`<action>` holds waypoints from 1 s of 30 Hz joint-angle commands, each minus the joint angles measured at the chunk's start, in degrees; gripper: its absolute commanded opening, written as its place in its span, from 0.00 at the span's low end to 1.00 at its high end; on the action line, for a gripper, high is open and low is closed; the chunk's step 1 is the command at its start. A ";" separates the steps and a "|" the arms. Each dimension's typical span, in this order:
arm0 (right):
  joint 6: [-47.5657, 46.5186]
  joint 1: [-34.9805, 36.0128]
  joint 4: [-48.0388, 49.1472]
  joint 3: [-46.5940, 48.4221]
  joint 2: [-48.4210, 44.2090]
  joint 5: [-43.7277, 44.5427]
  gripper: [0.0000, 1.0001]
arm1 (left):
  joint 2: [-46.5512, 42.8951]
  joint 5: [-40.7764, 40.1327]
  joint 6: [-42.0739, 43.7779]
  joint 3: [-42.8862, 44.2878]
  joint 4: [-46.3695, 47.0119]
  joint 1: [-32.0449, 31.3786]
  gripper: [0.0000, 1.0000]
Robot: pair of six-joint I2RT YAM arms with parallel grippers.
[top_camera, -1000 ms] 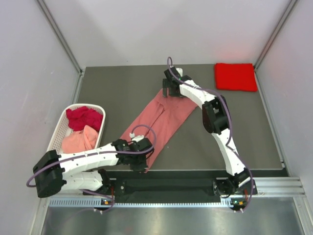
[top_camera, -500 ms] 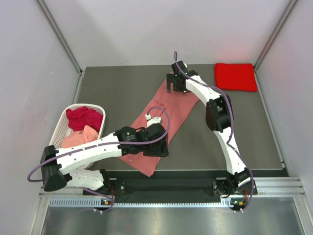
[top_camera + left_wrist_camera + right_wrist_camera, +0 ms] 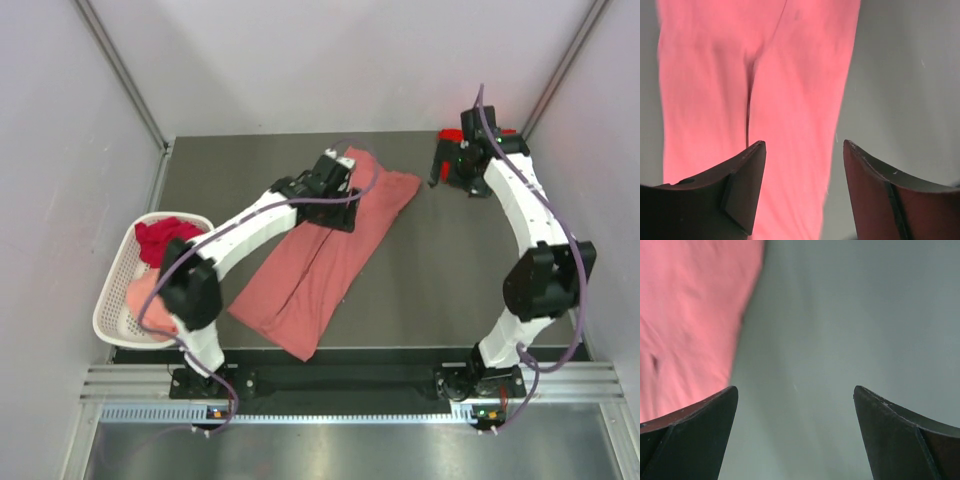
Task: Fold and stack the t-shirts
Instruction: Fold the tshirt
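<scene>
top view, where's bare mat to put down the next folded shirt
Widest bare mat: between the salmon shirt and the right arm. Another patch: the far left corner, beyond the basket. Crowded: the far right corner, where the open right gripper hangs by the red shirt, and under the left arm.

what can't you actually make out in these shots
Top view: the bright red t-shirt in the far right corner is mostly hidden by the right arm; its fold cannot be judged.
Top view: the left arm covers part of the basket, so the pale pink t-shirt there shows only partly.
Left wrist view: the salmon pink t-shirt is blurred and cut off by the top and bottom edges.
</scene>
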 commanded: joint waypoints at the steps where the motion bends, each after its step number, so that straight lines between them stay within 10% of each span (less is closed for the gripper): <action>1: -3.08 1.79 -4.74 -8.21 -6.16 -0.86 1.00 | 12.50 6.55 16.59 10.86 3.37 2.11 0.68; 15: -2.29 -0.50 -3.07 -27.82 -20.68 -5.08 0.99 | 44.15 4.46 17.24 35.05 6.00 7.48 0.61; 30: -1.77 -0.58 -1.76 -28.97 -18.13 -7.54 1.00 | 51.20 4.28 2.90 41.38 5.38 18.46 0.57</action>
